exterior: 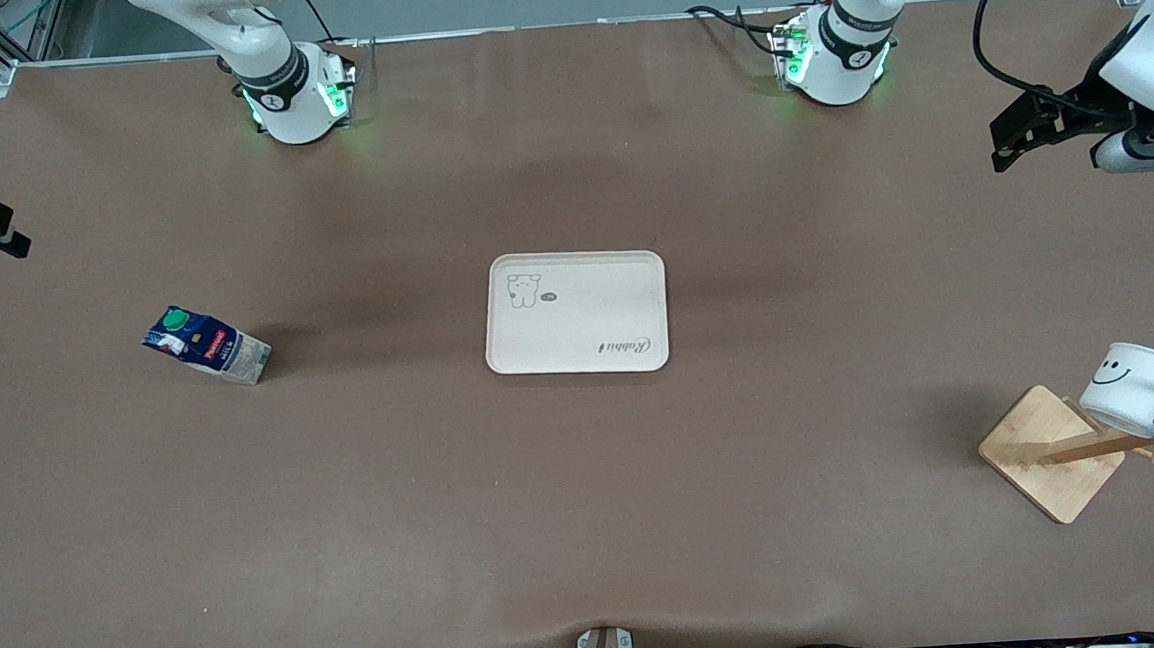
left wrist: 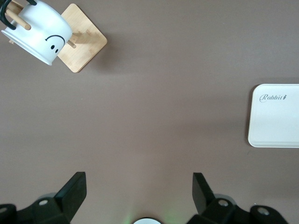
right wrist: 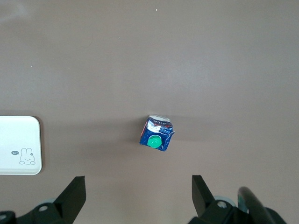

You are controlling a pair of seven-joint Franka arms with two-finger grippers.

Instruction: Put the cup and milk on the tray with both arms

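Bright, even overhead light; soft shadows, all views sharp.

Both arms are glossy white shells with black bands at the joints. Each base, the right arm (exterior: 284,91) and the left arm (exterior: 836,53), glows green at its foot and carries a small white mark on its band. Black cables trail from the left arm's base and loop near its wrist. The left gripper (left wrist: 139,189) and right gripper (right wrist: 138,189) have matte black, wedge-shaped fingers with silver screws at their mounts.
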